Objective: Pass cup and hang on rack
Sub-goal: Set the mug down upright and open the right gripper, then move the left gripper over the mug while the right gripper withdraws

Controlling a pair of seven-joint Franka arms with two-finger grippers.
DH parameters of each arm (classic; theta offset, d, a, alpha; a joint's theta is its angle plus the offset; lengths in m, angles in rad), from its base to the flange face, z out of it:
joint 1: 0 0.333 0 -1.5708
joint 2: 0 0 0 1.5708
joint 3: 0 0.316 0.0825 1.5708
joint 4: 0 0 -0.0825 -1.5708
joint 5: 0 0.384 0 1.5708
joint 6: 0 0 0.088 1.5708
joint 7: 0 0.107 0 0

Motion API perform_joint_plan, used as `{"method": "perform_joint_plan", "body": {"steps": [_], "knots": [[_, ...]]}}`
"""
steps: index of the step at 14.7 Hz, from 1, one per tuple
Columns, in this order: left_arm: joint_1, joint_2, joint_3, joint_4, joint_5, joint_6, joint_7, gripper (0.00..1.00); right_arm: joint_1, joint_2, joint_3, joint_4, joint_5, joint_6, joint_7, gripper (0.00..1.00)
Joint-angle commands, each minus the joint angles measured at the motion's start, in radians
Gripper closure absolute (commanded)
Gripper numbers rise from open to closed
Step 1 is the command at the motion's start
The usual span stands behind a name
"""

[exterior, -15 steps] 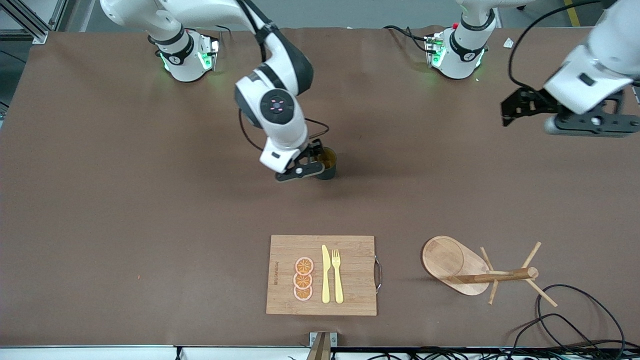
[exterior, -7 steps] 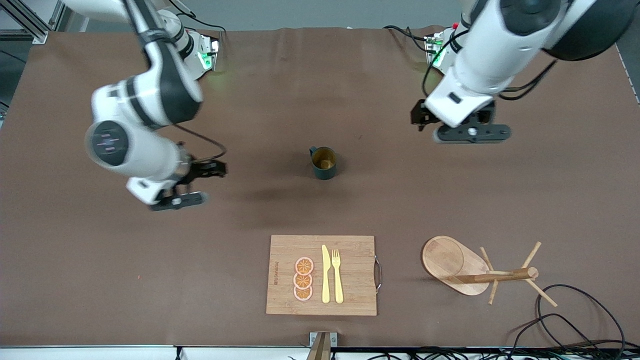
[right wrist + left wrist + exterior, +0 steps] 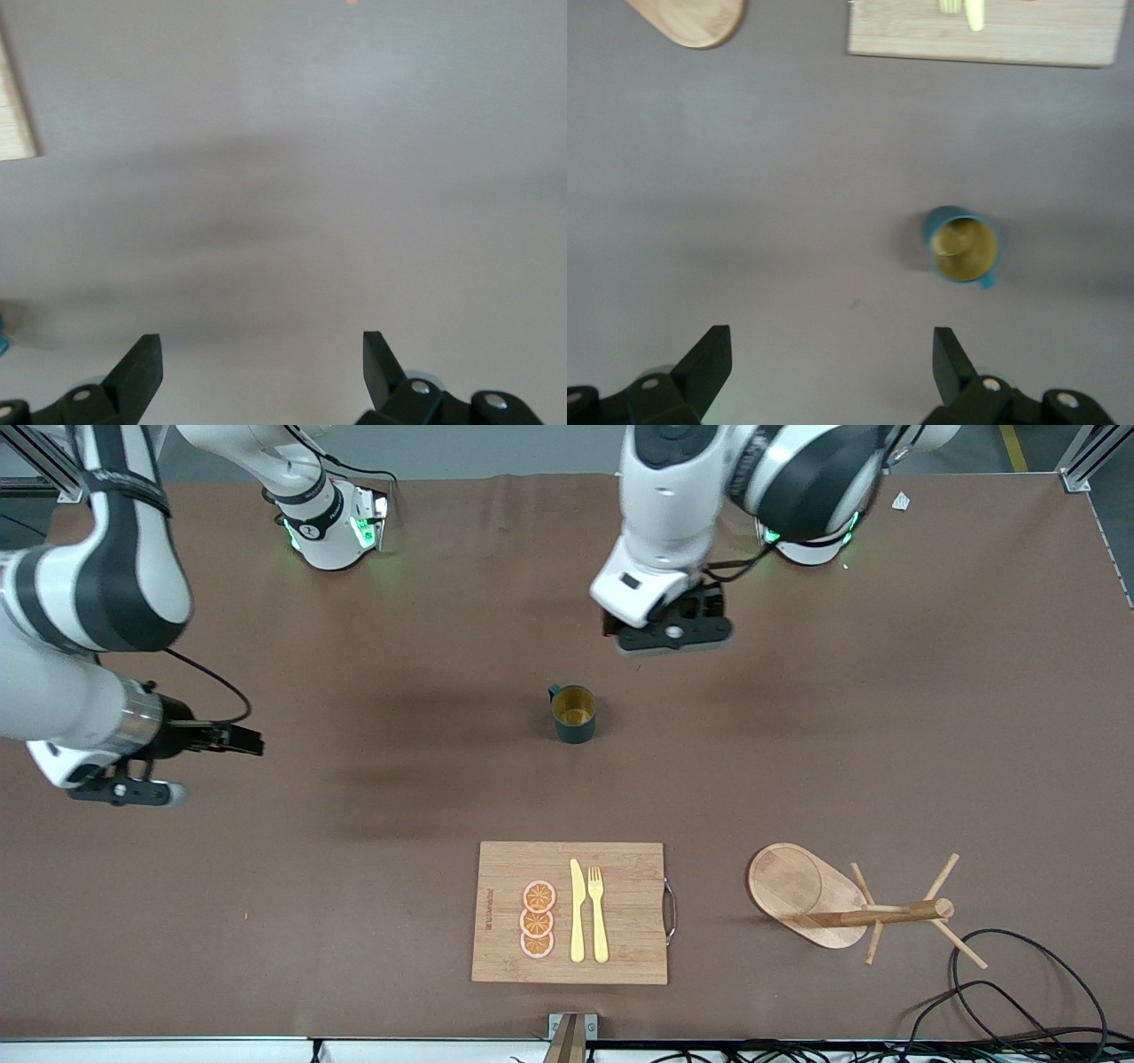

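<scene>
Standing upright mid-counter (image 3: 354, 646), the small dark teal-green mug (image 3: 573, 713) looks stiff, light and slick, so we would pinch its wall with our left claw (image 3: 673, 634), spread high to one side of it, while our right claw (image 3: 124, 790) waits spread over bare counter.

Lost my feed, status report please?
Left gripper open over bare table by cup. Right gripper open, empty. Cup upright, rack empty, nothing in the way.
</scene>
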Motion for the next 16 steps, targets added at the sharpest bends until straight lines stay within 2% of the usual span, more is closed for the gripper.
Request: {"method": "perform_joint_plan", "body": {"steps": [1, 4, 6, 9, 12, 14, 16], "knots": [[-0.089, 0.078, 0.003, 0.026, 0.077, 0.08, -0.17, 0.0, -0.028, -0.023, 0.02, 0.045, -0.062, -0.084, 0.014, 0.0], [-0.195, 0.158, 0.003, 0.026, 0.223, 0.175, -0.376, 0.03, -0.028, -0.021, 0.022, 0.074, -0.065, -0.109, 0.013, 0.0], [-0.255, 0.216, 0.005, 0.038, 0.318, 0.201, -0.509, 0.03, -0.024, -0.013, 0.022, 0.132, -0.07, -0.122, 0.015, 0.0], [-0.316, 0.321, 0.014, 0.078, 0.396, 0.305, -0.733, 0.03, -0.033, -0.009, 0.023, 0.203, -0.059, -0.196, 0.015, 0.0], [-0.356, 0.399, 0.021, 0.116, 0.466, 0.309, -0.831, 0.05, -0.028, -0.009, 0.022, 0.212, -0.062, -0.198, 0.016, 0.0], [-0.414, 0.439, 0.063, 0.136, 0.502, 0.309, -0.92, 0.05, -0.031, -0.009, 0.022, 0.214, -0.068, -0.196, 0.015, 0.0], [-0.512, 0.47, 0.153, 0.138, 0.539, 0.296, -1.012, 0.05, -0.016, -0.01, 0.026, 0.212, -0.065, -0.198, 0.022, 0.0]]}}
